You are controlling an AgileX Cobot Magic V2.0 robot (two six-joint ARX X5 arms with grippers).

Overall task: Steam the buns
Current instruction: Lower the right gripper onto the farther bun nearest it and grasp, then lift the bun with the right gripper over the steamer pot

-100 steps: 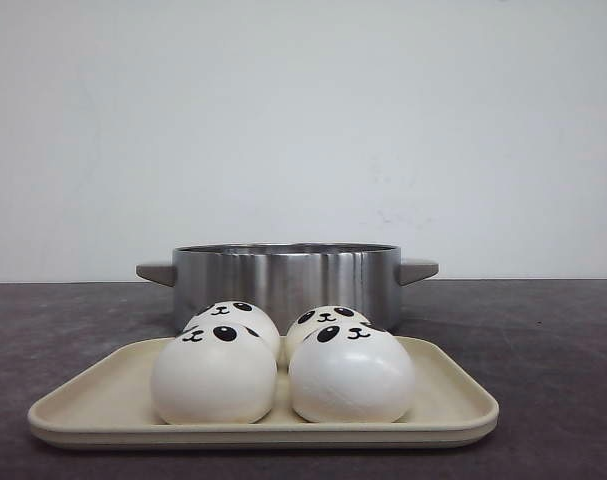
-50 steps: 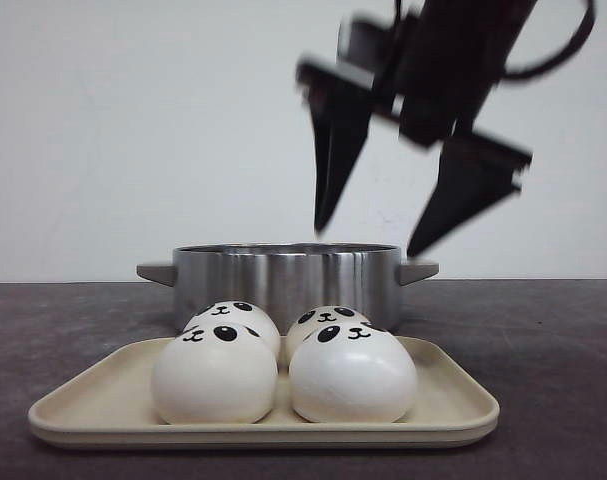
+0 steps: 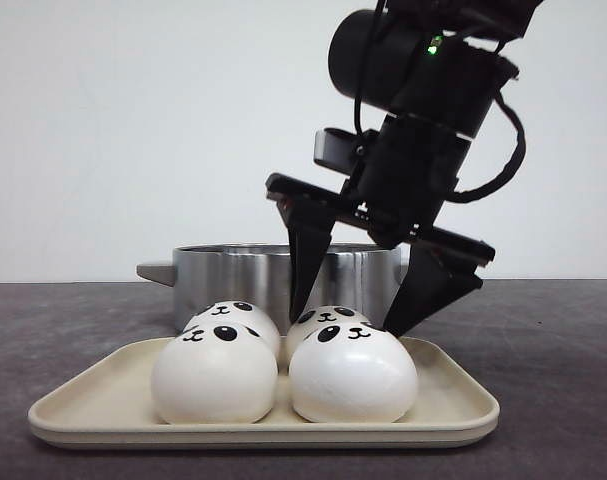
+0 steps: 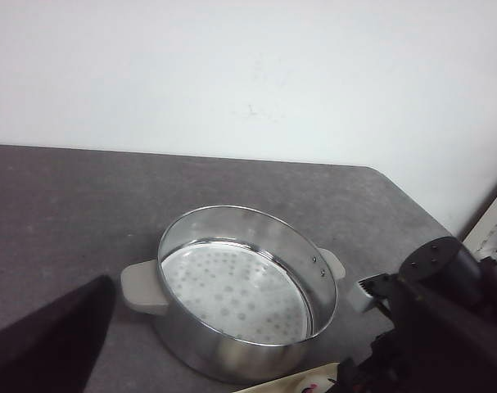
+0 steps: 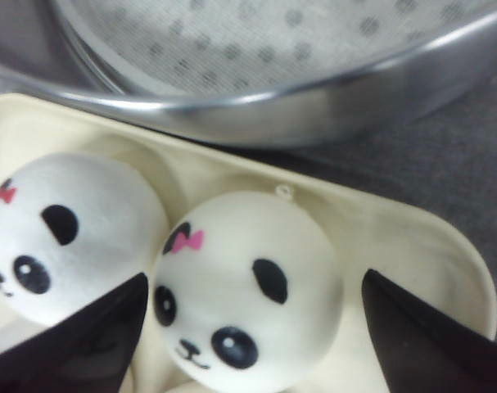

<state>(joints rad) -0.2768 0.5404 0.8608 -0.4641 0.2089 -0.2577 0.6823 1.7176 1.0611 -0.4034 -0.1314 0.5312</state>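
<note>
Your right claw was spread wide around a back bun on the tray. If you squeezed off-center, that smooth bun could slip and bump its neighbor.

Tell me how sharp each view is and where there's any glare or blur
Front view: crisp, evenly lit, with streaky reflections on the steel steamer. Left wrist view: fairly sharp overall, and dark blurred finger shapes fill both lower corners. Right wrist view: the bun between the open right gripper fingers is fairly sharp, the steamer rim behind slightly soft with a bright highlight.
</note>
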